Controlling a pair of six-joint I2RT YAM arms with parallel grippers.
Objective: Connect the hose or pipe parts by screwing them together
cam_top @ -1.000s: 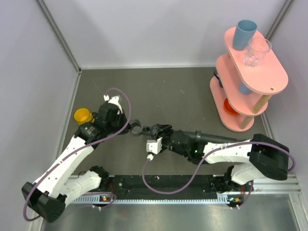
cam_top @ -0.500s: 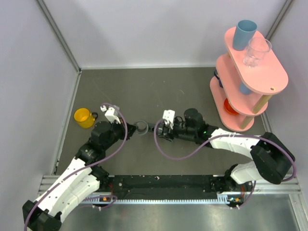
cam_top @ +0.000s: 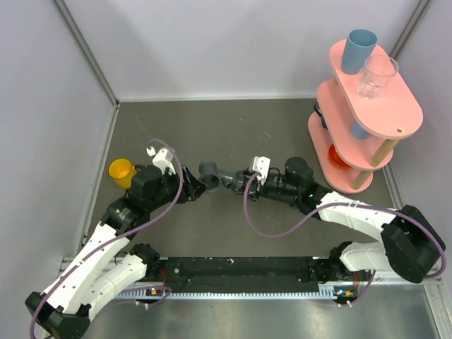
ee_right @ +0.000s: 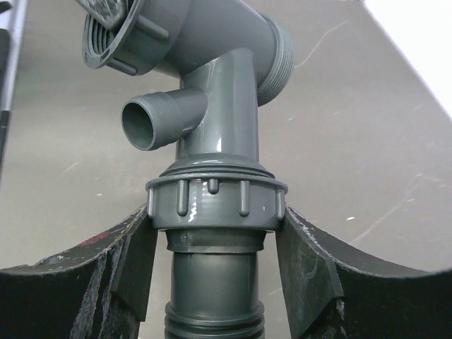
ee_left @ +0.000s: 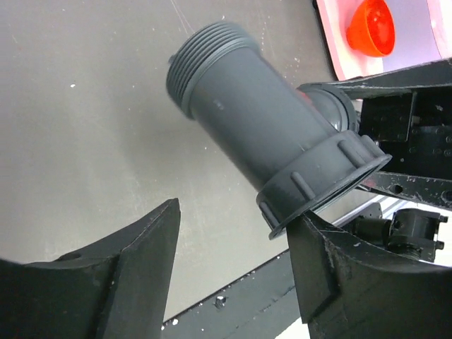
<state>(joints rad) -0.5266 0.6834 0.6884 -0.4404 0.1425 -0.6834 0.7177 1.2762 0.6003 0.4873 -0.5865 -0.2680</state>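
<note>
1. From overhead: short dark grey angled branch fitting [cam_top: 210, 171] held up over the middle of the dark grey worktop [cam_top: 268, 127], a touch toward the left edge, between both grippers.
2. Just beside it, the left gripper [cam_top: 195, 185], spread apart and pinching nothing. Confirmed in the left wrist view: black fingers [ee_left: 141, 268] wide, the right-hand one at the rim of the fitting's big ridged nut [ee_left: 321, 187]. Touching or just under it, cannot tell.
3. Seen clearly in both wrist views: bare threaded end [ee_left: 208, 60], tilted up and away.
4. On the fitting's other side, the right gripper [cam_top: 233, 181]. In the right wrist view: pads [ee_right: 304, 261] pressed on both flanks of a ridged collar nut [ee_right: 215, 205], clamped.
5. Also only there: nut seated on the fitting's lower leg, dark ribbed flexible hose [ee_right: 212, 326] starting right below, barbed side spigot [ee_right: 159, 120] poking left.
6. From above, hose hidden under the right arm.
7. Around the scene: yellow cup [cam_top: 120, 169] near the left edge. Pink three-tier stand [cam_top: 399, 106] at the far right corner, with blue cup [cam_top: 359, 48] and clear glass [cam_top: 378, 76] on top. Orange-red bowl [ee_left: 370, 28] on a lower tier, sharpest from the left wrist.
</note>
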